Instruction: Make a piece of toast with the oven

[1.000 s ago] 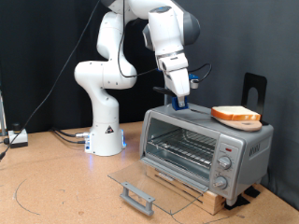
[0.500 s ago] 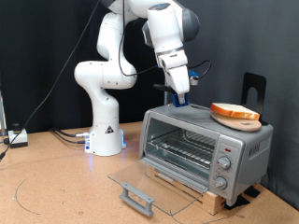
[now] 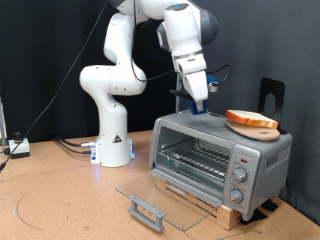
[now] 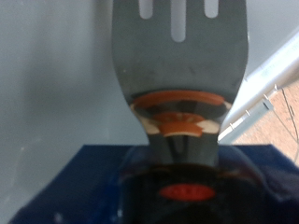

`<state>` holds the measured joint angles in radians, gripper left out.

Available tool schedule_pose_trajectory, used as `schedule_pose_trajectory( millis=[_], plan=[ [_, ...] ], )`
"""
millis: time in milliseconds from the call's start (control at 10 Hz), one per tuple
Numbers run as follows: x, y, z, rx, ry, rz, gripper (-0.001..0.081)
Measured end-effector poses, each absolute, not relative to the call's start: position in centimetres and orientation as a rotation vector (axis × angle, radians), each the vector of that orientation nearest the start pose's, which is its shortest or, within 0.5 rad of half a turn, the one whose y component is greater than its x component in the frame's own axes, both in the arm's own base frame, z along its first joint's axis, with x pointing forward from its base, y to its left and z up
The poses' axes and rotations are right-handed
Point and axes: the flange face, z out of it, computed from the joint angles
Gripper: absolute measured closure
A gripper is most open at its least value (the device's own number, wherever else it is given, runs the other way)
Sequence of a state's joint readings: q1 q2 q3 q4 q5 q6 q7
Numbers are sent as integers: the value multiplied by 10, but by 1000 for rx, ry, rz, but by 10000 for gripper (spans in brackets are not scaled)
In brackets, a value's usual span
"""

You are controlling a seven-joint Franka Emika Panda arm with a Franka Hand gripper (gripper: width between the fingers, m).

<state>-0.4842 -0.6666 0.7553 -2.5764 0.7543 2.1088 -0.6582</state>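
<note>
The silver oven [image 3: 262,150] stands at the exterior view's right, its glass door [image 3: 150,195] folded down flat and its wire rack [image 3: 195,158] bare. The piece of toast [image 3: 250,119] lies on a round wooden plate [image 3: 262,131] on the oven's roof. My gripper [image 3: 200,103] hangs just above the roof, to the left of the toast. In the wrist view it [image 4: 182,177] is shut on the dark, orange-ringed handle of a slotted grey spatula [image 4: 182,65], whose blade points away over the grey roof.
The arm's white base [image 3: 112,145] stands left of the oven, with cables [image 3: 70,145] trailing along the table. The open door's handle [image 3: 147,209] juts forward. A black stand [image 3: 272,95] rises behind the oven. The oven's knobs [image 3: 238,176] face front.
My gripper has moved a little to the right and slightly up over the oven roof, closer to the toast. The toast has shifted slightly; the plate and door have not moved.
</note>
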Motion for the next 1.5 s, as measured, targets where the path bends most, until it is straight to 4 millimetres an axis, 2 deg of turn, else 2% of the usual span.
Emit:
schedule_pose_trajectory(
  millis=[300, 500, 800, 1100, 1500],
  plan=[
    [378, 160, 407, -2879, -664, -209, 410],
    [381, 163, 392, -2891, -625, -208, 410],
    [384, 159, 387, -2845, -546, -341, 410],
    [373, 143, 399, -2743, -516, -470, 410],
    [358, 121, 423, -2693, -505, -415, 410]
  ],
)
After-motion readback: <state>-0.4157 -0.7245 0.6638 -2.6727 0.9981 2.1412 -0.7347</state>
